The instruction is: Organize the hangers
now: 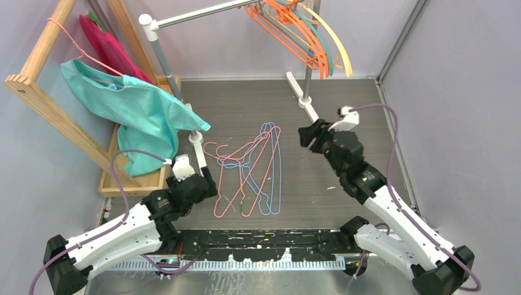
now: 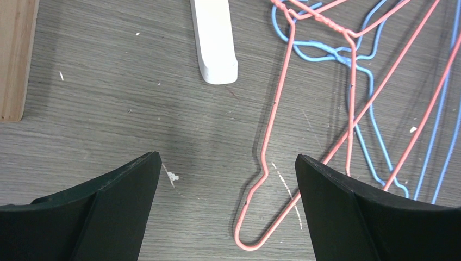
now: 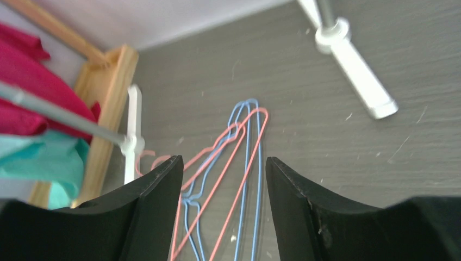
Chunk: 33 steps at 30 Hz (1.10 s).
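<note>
Several thin pink and light-blue wire hangers (image 1: 252, 172) lie tangled flat on the dark table; they also show in the left wrist view (image 2: 348, 81) and the right wrist view (image 3: 239, 141). Orange, teal and one cream hanger (image 1: 307, 34) hang on the silver rail (image 1: 196, 15) at the top. My left gripper (image 1: 212, 184) is open and empty, low over the table, with a pink hanger's lower corner (image 2: 261, 231) between its fingers. My right gripper (image 1: 305, 136) is open and empty, held above the table to the right of the pile.
A pink wire hanger with a teal shirt (image 1: 138, 110) hangs on a wooden rack (image 1: 43, 98) at the left, beside a magenta cloth (image 1: 110, 46). The rail's white feet (image 1: 199, 150) (image 1: 304, 95) stand on the table. Grey walls (image 1: 448, 74) close in the sides.
</note>
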Each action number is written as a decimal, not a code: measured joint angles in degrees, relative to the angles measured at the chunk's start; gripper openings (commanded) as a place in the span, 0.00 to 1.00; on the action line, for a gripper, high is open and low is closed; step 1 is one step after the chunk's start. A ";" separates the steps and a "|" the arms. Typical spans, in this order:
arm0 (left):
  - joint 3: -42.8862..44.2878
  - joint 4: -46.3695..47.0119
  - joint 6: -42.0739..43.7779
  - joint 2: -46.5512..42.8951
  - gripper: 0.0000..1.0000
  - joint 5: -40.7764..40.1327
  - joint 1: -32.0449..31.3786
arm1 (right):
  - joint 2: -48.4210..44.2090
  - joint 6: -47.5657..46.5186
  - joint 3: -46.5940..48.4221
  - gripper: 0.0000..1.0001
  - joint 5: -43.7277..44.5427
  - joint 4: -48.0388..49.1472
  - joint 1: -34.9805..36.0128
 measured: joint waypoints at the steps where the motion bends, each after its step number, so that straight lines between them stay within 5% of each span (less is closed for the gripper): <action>1: 0.00 0.00 0.00 0.52 0.98 0.00 0.00 | 0.13 -0.09 -0.68 0.61 0.72 -0.46 2.19; 6: 0.00 0.00 -0.04 2.25 0.98 0.57 0.00 | 5.68 -0.11 -5.05 0.57 5.18 -0.90 17.35; 14: -0.31 -0.31 -1.14 0.11 0.98 0.98 0.00 | 31.12 0.28 -2.21 0.50 6.16 2.38 33.90; 33: -2.95 -1.33 -1.42 -2.89 0.98 1.25 0.00 | 50.10 3.63 5.57 0.45 -0.07 11.23 38.71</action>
